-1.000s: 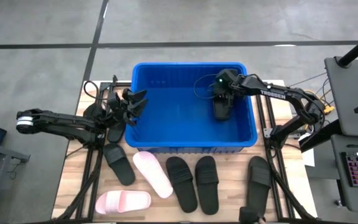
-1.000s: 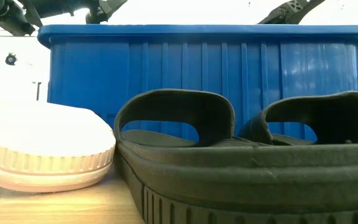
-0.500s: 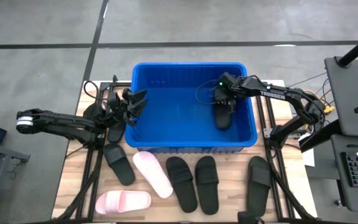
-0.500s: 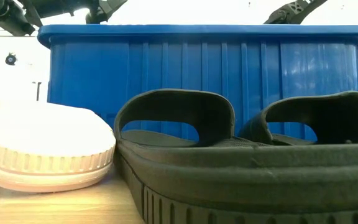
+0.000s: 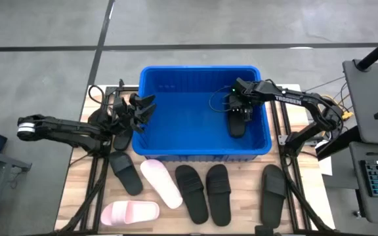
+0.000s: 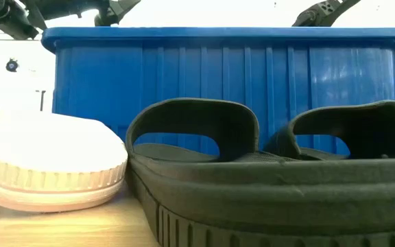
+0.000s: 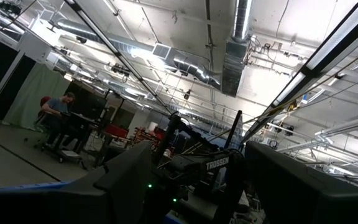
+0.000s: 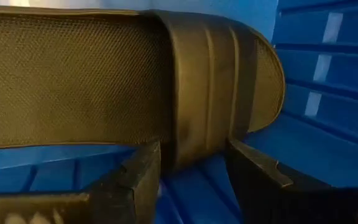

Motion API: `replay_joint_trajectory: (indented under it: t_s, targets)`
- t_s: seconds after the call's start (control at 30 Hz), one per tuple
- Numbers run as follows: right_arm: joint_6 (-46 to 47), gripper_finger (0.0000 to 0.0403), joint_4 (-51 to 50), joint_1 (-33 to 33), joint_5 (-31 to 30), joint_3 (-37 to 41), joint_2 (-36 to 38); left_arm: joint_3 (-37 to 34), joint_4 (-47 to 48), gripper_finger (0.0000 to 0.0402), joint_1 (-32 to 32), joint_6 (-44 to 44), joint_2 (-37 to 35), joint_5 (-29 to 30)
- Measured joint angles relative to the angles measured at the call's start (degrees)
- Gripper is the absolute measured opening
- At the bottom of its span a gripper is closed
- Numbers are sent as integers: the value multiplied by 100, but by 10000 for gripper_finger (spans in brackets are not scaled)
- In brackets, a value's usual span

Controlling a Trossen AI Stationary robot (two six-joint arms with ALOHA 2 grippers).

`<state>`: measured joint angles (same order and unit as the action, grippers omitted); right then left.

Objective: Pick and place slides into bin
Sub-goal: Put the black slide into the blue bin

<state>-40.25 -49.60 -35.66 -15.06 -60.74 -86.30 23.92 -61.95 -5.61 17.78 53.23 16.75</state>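
1. Reaching into the blue bin [image 5: 176, 111] from the right with the right gripper [image 5: 240, 110], fingers [image 8: 135, 177] clamped across the strap edge of a black slide [image 5: 236, 126].
2. Holding that black slide low inside the bin, just beside the right-hand ribbed wall and below the rim.
3. Hovering with the left gripper [image 5: 140, 108] over the bin's left rim, fingers [image 7: 126, 180] standing apart with nothing between them, aiming up at the ceiling ducts [image 7: 238, 43].
4. Showing, far off in the left wrist view, a person [image 7: 58, 112] sitting at a desk.
5. Resting under the left arm, beside the bin's left wall: a second black slide [image 5: 119, 139].
6. Crowding the bench [image 5: 241, 216] in front of the bin, from left to right: a third black slide [image 5: 125, 172], a pink slide [image 5: 161, 183], a pair of black slides [image 5: 205, 192] side by side, and a lone black slide [image 5: 273, 190] near the right edge.
7. Lying alone at the bench's near left corner, crosswise to the others: a second pink slide [image 5: 130, 212].
8. Blocking much of the bin's front wall in the low view: the pink slide's end and the pair of black slides.
9. Running the held slide's long axis front to back, parallel to the bin's short walls, footbed facing the wrist camera and the strap end sitting close to a ribbed wall.
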Motion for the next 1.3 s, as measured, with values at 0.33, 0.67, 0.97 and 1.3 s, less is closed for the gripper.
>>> replay_joint_trajectory:
  t_s: [0.33,0.67,0.97,1.3]
  targets:
    - [1002,162,-205,-2,8,-866,159,-2,4,246,0,-5,0,0]
    - [3043,148,-344,13,2428,-2251,1053,-2,8,246,4,-9,0,0]
    - [4666,144,-723,442,4398,-2800,2114,-7,164,246,4,-7,0,0]
    - [5631,141,-744,1730,4353,-2781,3086,-7,145,246,-2,-2,0,407]
